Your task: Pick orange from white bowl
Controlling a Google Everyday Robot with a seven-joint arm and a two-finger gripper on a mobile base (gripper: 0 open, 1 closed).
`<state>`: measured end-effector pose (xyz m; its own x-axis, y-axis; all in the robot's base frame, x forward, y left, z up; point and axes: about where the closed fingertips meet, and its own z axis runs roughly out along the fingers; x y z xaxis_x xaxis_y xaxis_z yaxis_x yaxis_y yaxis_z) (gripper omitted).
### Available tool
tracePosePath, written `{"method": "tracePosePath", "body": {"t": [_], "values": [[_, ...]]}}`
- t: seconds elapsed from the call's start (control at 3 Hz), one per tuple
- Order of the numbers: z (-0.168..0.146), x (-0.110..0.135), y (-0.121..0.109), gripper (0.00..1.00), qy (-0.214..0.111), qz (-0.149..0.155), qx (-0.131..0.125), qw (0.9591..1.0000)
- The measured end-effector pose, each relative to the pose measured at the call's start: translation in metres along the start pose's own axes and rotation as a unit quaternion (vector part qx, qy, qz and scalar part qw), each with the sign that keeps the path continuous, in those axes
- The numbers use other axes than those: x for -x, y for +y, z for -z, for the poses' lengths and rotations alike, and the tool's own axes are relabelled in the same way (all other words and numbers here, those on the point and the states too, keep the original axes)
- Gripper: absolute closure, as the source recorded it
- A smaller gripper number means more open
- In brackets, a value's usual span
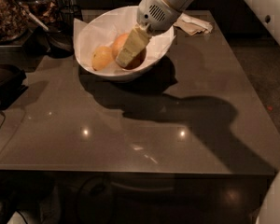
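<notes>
The white bowl [155, 55], lined with white paper, stands at the back of the dark table. Inside it lies a deep-orange orange [121, 42], and a paler yellowish fruit [101, 58] lies to its left. My gripper [126, 59] reaches down into the bowl from the upper right and sits right over the orange, covering its middle. Only one orange shows.
A crumpled napkin [192, 25] lies right of the bowl. A small dark bowl with a spoon [56, 39] stands to its left, with a dark tray [4, 80] and a container of brown bits [7, 13] further left. The table's front edge [130, 171] is near.
</notes>
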<state>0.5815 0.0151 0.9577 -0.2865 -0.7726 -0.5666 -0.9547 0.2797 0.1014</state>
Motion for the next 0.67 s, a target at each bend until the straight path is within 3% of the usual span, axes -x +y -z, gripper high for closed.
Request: {"method": "tracePosePath", "body": {"t": [0.33, 0.67], "values": [[-0.001, 0.004, 0.004, 1.00, 0.003, 0.008, -0.005, 1.0000], [0.014, 0.006, 0.030, 1.00, -0.019, 0.017, -0.017, 0.9995]]}}
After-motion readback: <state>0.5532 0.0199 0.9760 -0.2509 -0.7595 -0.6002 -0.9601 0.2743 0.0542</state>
